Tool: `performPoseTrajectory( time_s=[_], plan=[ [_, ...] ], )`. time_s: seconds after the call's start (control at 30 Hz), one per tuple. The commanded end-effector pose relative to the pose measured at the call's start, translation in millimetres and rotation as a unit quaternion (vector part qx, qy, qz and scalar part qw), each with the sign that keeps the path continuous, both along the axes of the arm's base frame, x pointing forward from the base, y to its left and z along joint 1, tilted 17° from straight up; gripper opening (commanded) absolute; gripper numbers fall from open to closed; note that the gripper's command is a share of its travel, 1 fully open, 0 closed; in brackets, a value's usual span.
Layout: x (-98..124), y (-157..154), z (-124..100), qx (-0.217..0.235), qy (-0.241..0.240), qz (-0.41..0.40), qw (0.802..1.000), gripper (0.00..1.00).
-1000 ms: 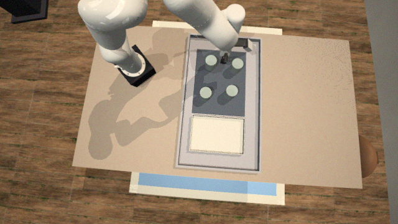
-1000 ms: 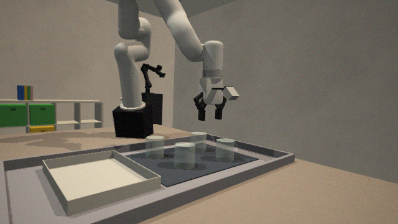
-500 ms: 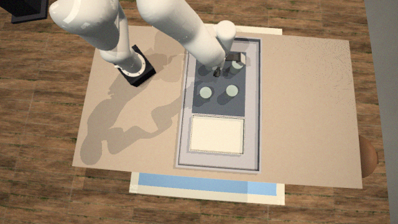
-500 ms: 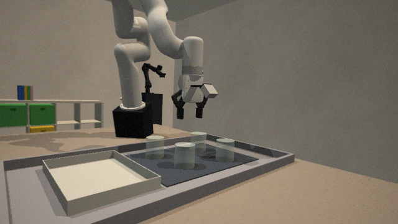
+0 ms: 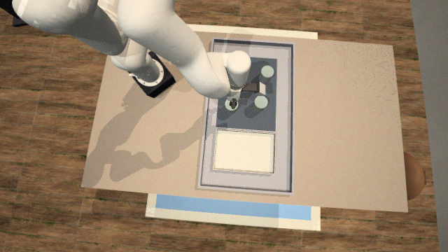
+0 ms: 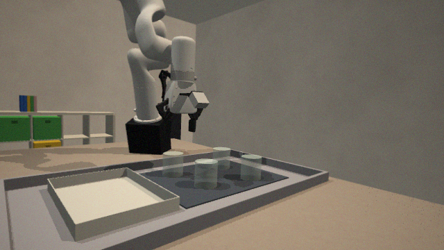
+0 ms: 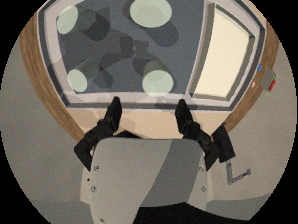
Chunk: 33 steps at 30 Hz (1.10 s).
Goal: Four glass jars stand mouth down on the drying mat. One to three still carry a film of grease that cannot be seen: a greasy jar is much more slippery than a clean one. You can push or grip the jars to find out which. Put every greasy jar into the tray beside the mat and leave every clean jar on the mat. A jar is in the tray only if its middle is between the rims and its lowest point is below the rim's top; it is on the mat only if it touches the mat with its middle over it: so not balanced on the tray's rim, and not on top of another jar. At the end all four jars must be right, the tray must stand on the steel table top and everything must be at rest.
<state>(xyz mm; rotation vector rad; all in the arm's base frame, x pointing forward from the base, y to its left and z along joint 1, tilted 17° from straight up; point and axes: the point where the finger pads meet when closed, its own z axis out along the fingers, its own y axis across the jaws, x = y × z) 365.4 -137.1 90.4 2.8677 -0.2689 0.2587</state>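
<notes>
Three pale glass jars show in the top view: one at the back right (image 5: 267, 71) (image 6: 250, 167) (image 7: 67, 20), one at the front right (image 5: 261, 102) (image 6: 206, 173) (image 7: 151, 11), one at the front left (image 5: 231, 105) (image 6: 173, 164) (image 7: 158, 82). The arm hides the fourth jar (image 6: 221, 157) (image 7: 77, 80) there. All stand upright on the dark mat (image 5: 245, 120) (image 6: 187, 199) (image 7: 115, 30). The cream tray (image 5: 245, 150) (image 6: 104, 201) (image 7: 225, 55) beside it is empty. My gripper (image 6: 178, 126) (image 7: 149, 104) is open and empty, above jar height; one fingertip overlaps the front-left jar in the top view.
The steel top (image 5: 284, 157) (image 6: 26, 215) has a raised edge around mat and tray. The tray's low walls stand close beside the mat. The arm reaches over the mat from the left in the top view. A beige table (image 5: 343, 122) surrounds the steel top.
</notes>
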Motion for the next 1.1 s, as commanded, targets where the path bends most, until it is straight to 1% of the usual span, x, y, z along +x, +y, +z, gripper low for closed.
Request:
performPoseTrajectory(
  time_s=[0.0,0.03,0.33,0.77,1.07],
  plan=[
    [-10,-17,6,0.007,-0.003,0.003,1.000,1.00],
    [-10,-17,6,0.007,-0.003,0.003,1.000,1.00],
    [-1,-31,-47,0.007,-0.003,0.003,1.000,1.00],
    [-1,-31,-47,0.007,-0.003,0.003,1.000,1.00],
    [1,-34,-60,0.007,-0.003,0.003,1.000,1.00]
  ],
)
